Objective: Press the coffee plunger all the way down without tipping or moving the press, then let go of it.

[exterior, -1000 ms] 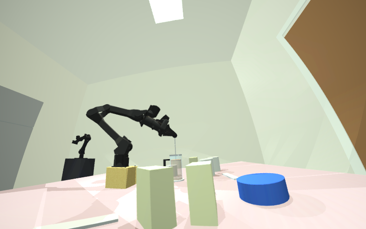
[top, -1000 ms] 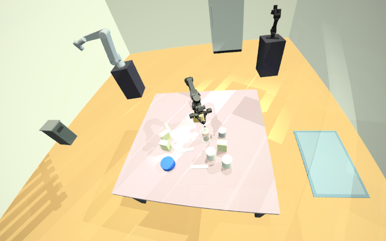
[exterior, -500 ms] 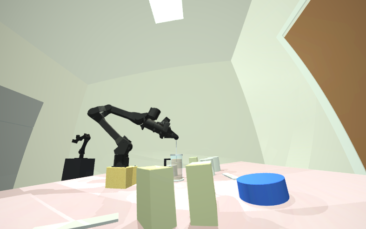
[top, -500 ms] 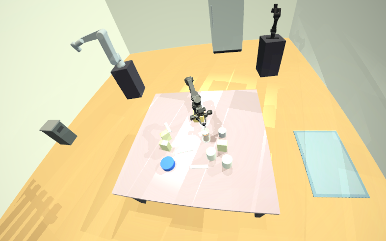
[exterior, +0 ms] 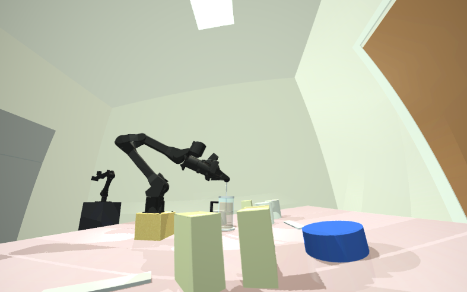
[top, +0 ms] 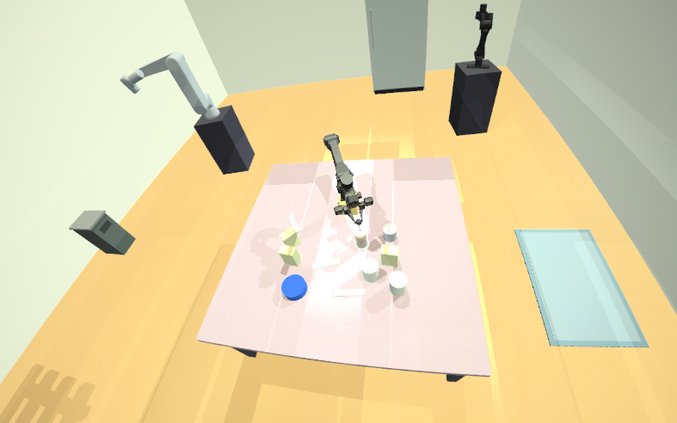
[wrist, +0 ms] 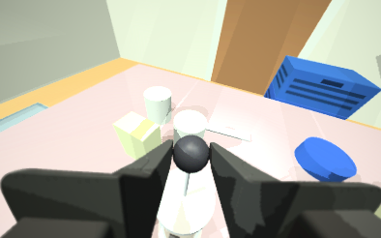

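Centrally, gripper (wrist: 190, 156) clamping plunger knob (wrist: 190, 154); cylinders (wrist: 157, 103) just beyond

Blue disc (top: 293, 287), pale green blocks (exterior: 199, 250), white cylinders (top: 398, 282), flat white strip (top: 347, 291) on pink table (top: 425, 336).

A robot test room: grey robot arm (top: 172, 78) on a dark pedestal at ten o'clock, black arm (top: 482, 36) at one.
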Robot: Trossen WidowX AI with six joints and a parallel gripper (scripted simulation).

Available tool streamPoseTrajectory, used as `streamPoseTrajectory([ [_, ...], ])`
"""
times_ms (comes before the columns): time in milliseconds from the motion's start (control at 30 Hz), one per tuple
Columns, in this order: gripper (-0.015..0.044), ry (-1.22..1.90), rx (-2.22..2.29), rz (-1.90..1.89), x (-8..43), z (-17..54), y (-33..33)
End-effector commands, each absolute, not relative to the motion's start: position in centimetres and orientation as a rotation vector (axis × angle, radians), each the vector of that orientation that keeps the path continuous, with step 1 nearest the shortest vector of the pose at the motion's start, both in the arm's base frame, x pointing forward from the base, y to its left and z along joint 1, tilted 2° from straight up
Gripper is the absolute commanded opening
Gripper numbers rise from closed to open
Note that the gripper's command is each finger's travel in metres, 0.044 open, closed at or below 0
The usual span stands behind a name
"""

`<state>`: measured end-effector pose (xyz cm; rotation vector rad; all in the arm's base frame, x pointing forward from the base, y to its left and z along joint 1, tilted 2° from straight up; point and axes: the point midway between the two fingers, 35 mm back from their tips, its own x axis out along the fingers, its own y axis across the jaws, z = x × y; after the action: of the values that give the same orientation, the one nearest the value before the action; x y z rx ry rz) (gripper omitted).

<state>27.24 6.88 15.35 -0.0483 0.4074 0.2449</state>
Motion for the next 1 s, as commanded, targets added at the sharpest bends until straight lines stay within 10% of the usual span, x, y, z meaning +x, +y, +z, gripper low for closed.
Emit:
streamPoseTrajectory([
  [0,0.0117,0.476,-0.058,0.241,26.8,12.5,6.8],
  [967,0.0117,0.474,-0.058,0.241,29.0,10.6,7.4],
])
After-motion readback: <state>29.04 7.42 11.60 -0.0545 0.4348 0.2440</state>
